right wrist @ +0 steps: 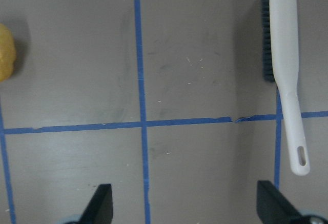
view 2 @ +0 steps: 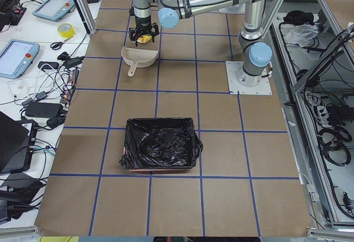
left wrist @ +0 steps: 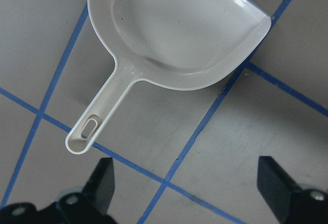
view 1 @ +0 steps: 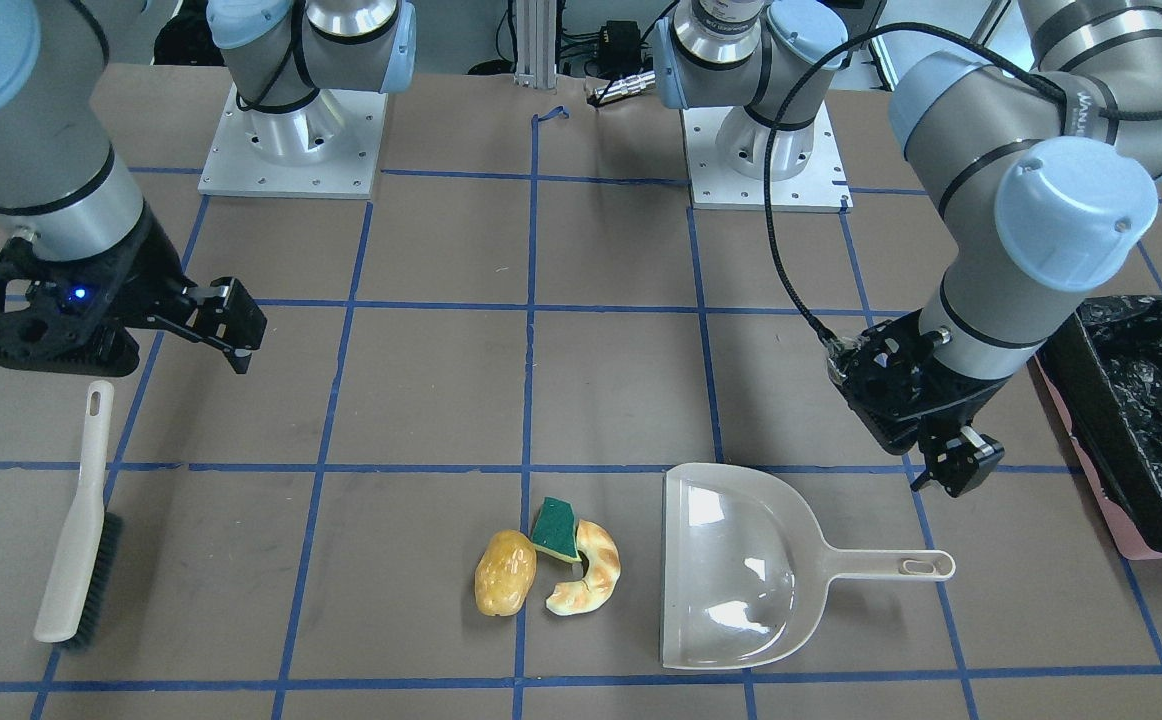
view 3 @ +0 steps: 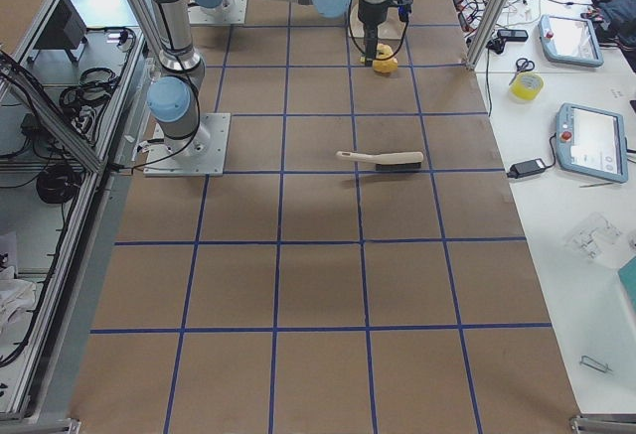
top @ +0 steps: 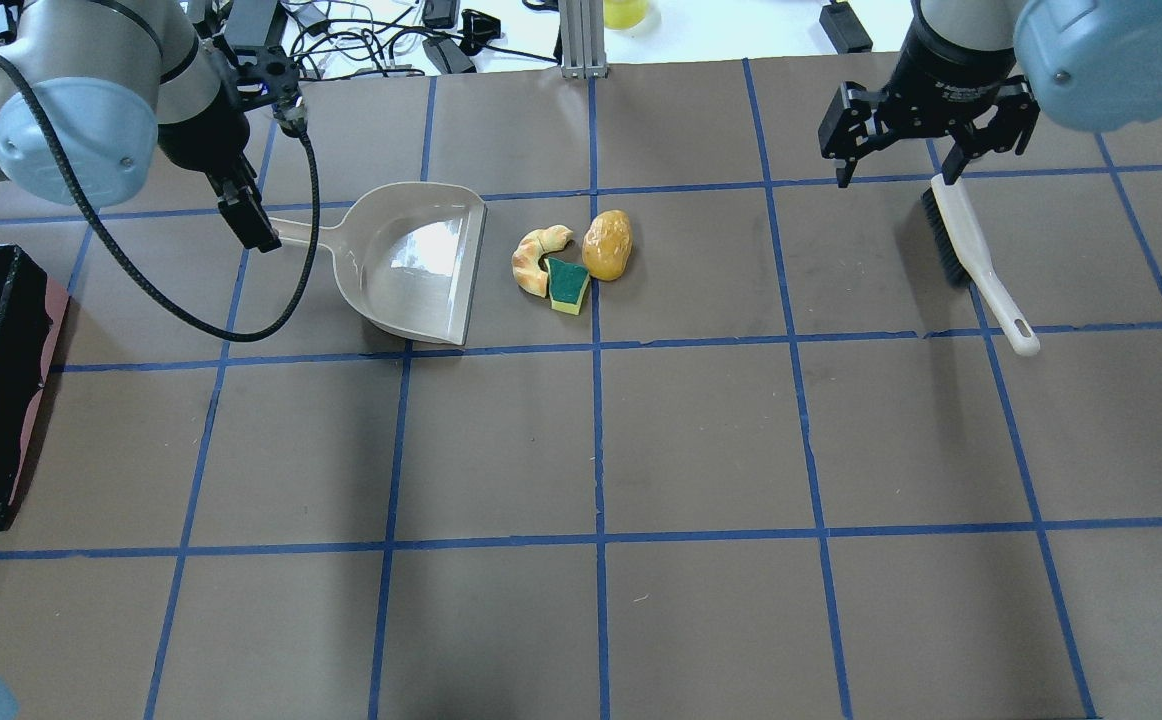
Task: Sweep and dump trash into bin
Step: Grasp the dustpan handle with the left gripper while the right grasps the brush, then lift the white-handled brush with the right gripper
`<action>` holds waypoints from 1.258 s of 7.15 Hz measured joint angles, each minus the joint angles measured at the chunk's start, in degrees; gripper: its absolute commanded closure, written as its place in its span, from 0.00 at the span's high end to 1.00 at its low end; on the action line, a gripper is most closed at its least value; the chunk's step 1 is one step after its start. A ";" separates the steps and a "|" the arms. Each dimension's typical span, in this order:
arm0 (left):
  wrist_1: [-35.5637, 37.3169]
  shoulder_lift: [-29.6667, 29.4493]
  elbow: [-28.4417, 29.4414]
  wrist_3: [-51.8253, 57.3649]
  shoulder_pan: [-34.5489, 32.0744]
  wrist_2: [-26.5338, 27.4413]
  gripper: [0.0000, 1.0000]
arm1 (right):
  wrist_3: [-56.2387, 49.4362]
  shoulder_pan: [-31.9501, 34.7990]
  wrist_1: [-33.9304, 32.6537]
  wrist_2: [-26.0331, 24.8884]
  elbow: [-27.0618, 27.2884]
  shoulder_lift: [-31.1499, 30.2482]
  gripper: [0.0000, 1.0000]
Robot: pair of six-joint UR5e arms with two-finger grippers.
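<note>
The trash lies together on the table: a yellow-brown potato-like lump point(view 1: 505, 585), a green-and-yellow sponge wedge point(view 1: 556, 530) and a tan croissant-like piece point(view 1: 586, 580). They lie just off the open mouth of the beige dustpan point(view 1: 741, 570). The bin point(view 1: 1141, 420), lined with black plastic, stands on the table on my left. My left gripper point(top: 251, 225) is open and empty, hovering over the end of the dustpan handle point(left wrist: 84, 131). My right gripper point(top: 893, 178) is open and empty, above the table beside the handle of the brush point(top: 976, 255).
The brush point(right wrist: 284, 70) lies flat on the table, its handle pointing toward the robot. The brown table cover has a blue tape grid. The arm bases point(view 1: 291, 140) stand at the table's robot-side edge. Cables and devices lie beyond the far edge.
</note>
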 measured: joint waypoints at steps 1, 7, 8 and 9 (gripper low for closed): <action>-0.01 -1.77 0.61 3.63 2.66 -0.26 1.00 | -6.17 -3.67 -1.61 0.00 1.47 1.78 1.00; 9.93 -12.53 4.02 28.09 5.09 -2.87 0.98 | -33.67 -17.15 -22.75 -0.83 16.53 8.92 0.96; 9.97 -13.63 4.26 28.95 3.90 -2.77 0.98 | -34.01 -17.29 -22.78 -1.02 17.27 9.01 0.81; 9.92 -14.46 4.41 29.13 3.21 -2.70 0.98 | -34.05 -17.35 -22.67 -1.13 17.65 9.01 0.68</action>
